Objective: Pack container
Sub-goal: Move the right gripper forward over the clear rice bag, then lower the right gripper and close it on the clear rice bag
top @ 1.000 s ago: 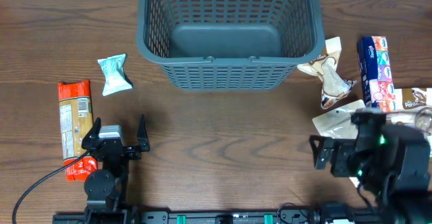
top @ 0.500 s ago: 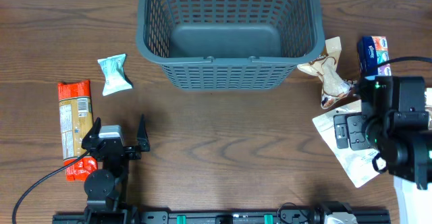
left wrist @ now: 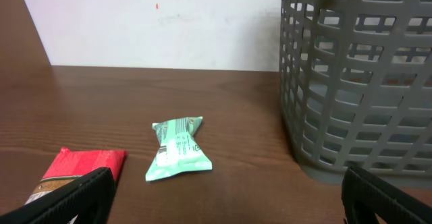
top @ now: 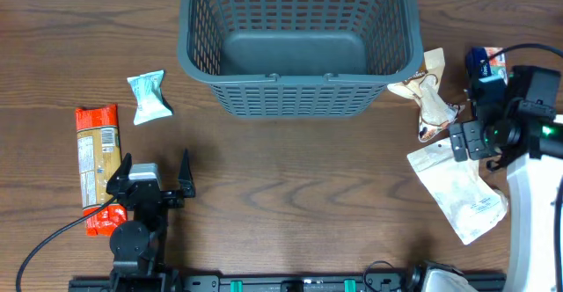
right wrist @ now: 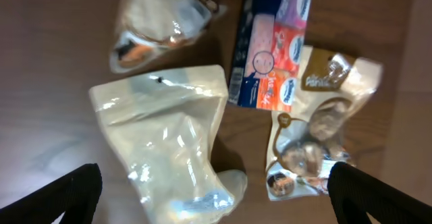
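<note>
The right pincer (right wrist: 212, 183), jaws parted wide, hangs over the crinkled white plastic pouch (right wrist: 169, 136), whose long axis seemingly crosses their closing line.

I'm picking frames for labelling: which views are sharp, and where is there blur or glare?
Overhead: sharp, evenly lit. Left wrist: crisp on the mint packet and the container. Right wrist: soft throughout, print on the blue-and-pink pack unreadable, glare streaks on the clear pouch.
</note>
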{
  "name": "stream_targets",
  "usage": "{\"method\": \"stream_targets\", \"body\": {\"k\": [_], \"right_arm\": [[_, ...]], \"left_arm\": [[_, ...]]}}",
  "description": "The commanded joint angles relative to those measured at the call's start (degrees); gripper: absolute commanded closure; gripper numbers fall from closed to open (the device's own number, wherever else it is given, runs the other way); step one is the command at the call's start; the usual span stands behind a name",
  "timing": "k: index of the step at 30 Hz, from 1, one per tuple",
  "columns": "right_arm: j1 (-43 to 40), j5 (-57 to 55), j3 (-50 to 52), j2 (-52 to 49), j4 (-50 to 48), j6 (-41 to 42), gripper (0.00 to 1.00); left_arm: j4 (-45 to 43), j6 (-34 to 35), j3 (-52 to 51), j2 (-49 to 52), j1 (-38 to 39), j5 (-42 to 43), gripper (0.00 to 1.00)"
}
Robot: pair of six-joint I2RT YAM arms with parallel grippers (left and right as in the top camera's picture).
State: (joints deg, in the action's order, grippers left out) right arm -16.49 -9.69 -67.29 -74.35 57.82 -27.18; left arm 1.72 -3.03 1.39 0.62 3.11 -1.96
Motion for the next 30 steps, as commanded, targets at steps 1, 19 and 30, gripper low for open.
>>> {"method": "stream_targets", "body": {"k": [1,19,30], "right_arm": [[-4.02,5.42,4.07,-3.41,-3.21,-4.42,0.01],[-10.64,6.12,6.4,-12.76,-6.86,-12.33,0.01],[-11.17,6.08,10.05,-13.86,-4.61,-14.32,0.01]], "left_arm": [[2.12,-0.37,-1.16,-0.39,0.09,-1.75,0.01],[2.12,-0.39,-1.16,-0.39,0.07,-2.69,0.01],[2.1,-0.39,-1.16,-0.39,0.07,-3.52,0.01]]}}
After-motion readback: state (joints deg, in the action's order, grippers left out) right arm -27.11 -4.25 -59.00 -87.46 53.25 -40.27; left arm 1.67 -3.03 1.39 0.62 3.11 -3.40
